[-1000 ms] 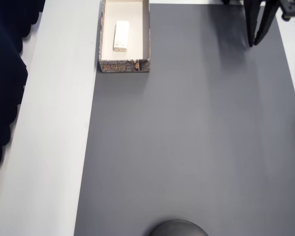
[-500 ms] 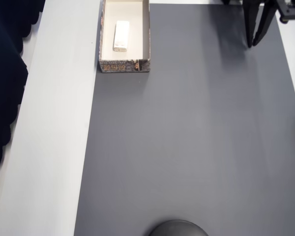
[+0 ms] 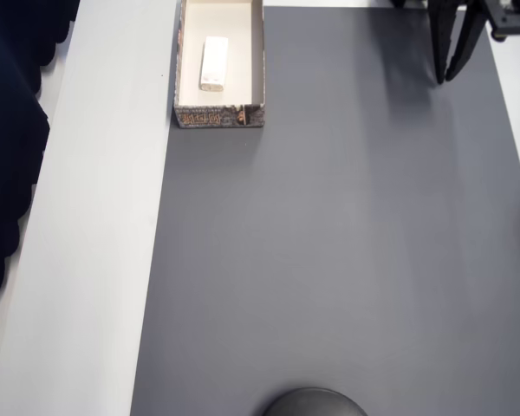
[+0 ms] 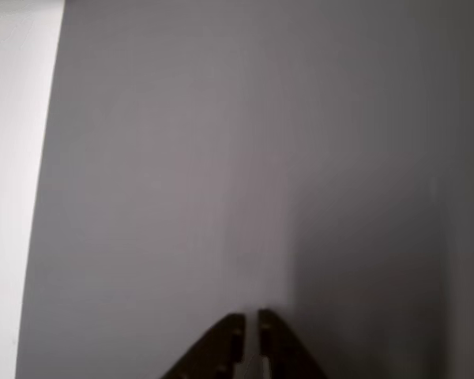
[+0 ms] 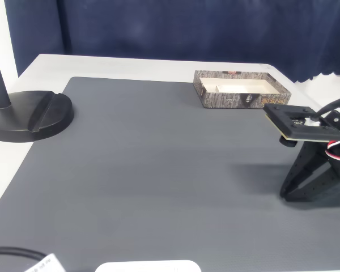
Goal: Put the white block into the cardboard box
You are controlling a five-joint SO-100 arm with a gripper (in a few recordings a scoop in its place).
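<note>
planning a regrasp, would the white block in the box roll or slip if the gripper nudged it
The white block lies flat, so it would likely slide rather than roll. It looks rigid and probably light. The box walls should stop it.

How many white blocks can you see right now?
1. The white block lies flat inside the cardboard box at the mat's top-left corner in the overhead view. The box walls hide it in the fixed view.

white table [image 3: 95, 217] | grey mat [image 3: 347, 243] | cardboard box [image 3: 219, 115] on mat corner | lamp base [image 5: 31, 116]
</note>
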